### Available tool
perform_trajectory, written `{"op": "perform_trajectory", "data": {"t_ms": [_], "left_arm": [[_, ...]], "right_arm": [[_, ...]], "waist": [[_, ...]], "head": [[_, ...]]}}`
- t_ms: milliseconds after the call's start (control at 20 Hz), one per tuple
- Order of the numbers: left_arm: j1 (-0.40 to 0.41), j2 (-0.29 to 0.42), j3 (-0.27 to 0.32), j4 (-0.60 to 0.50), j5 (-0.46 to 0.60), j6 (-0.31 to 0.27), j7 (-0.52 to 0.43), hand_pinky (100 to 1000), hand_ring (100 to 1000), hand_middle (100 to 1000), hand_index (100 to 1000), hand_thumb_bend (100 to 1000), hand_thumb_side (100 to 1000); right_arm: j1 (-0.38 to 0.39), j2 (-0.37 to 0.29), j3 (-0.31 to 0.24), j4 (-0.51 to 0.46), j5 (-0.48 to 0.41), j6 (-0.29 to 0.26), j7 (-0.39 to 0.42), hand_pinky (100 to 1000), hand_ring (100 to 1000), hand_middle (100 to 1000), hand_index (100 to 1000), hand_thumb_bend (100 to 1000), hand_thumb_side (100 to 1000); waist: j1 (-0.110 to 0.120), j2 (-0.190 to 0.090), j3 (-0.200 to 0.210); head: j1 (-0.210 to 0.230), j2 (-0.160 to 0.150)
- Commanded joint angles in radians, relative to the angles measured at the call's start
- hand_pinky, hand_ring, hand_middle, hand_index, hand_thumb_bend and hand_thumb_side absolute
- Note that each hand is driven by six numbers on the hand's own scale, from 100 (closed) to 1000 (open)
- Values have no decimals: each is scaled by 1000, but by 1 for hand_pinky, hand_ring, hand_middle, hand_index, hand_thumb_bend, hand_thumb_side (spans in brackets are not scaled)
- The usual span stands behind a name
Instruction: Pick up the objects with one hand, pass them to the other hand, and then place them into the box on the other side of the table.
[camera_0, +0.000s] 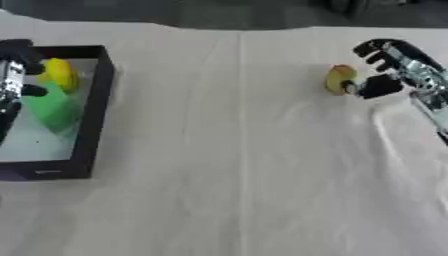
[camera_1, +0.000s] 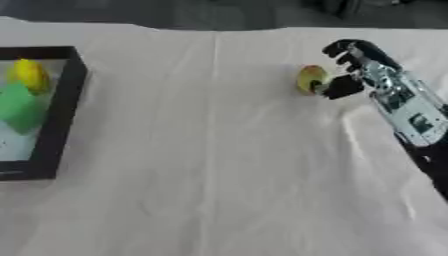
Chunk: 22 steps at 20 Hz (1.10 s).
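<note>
The black-walled box (camera_0: 98, 100) sits at the left edge of the white tablecloth (camera_0: 236, 175), and everything else is placed from it. Inside the box lie 2 things: a yellow rounded object (camera_0: 59, 73) toward the box's far end and a green block (camera_0: 52, 107) just nearer than it, the two touching or almost touching.

Well apart from the box, far across the cloth on its right side and level with the box's far end, lies a small yellow-orange object (camera_1: 309, 79), rounded, with a darker patch on its face. Its exact shape cannot be made out.

The right hand (camera_1: 354, 65) is just beyond that object on the side away from the box. The fingers curve over from above and farther back, and the thumb (camera_1: 337, 87) reaches toward the object's lower edge, its tip touching or nearly touching it. The hand is half-curled around the object's right side, with a wide gap between thumb and fingers; the object lies at the mouth of that gap, not enclosed. Whether it is actually pinched cannot be told. The silver-and-black forearm runs away from the box toward the lower right.

The left hand (camera_0: 16, 75) hangs over the box's left part, above the green block, with dark fingers pointing toward the box's inside. Its spread cannot be told.
</note>
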Motion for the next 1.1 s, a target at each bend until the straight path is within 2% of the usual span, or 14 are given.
{"op": "perform_trajectory", "data": {"t_ms": [50,450,650,850,1100], "left_arm": [[-13,14,2,-21,2,-1,2,617,704,644,760,100,704],[-17,12,1,-22,4,-1,4,616,704,640,755,100,704],[-16,13,0,-22,5,-2,4,615,702,635,750,100,703],[-15,12,-1,-23,6,-3,5,614,700,631,748,100,702],[-13,13,0,-21,6,-1,5,612,697,624,742,100,695]], "right_arm": [[-12,-28,-12,1,8,6,-13,779,828,786,824,274,100],[-11,-23,-9,15,16,5,-12,784,830,784,822,262,100],[-9,-20,-8,23,21,5,-6,786,820,755,805,217,100],[-8,-19,-7,24,19,11,-2,786,799,667,736,100,100],[-7,-19,-4,16,3,14,0,773,745,528,626,100,100]], "waist": [[1,-17,4],[-2,-7,14],[-3,-5,16],[-4,-6,15],[-4,-9,14]], "head": [[-6,-19],[-10,-30],[-8,-27],[-7,-22],[-4,-18]]}}
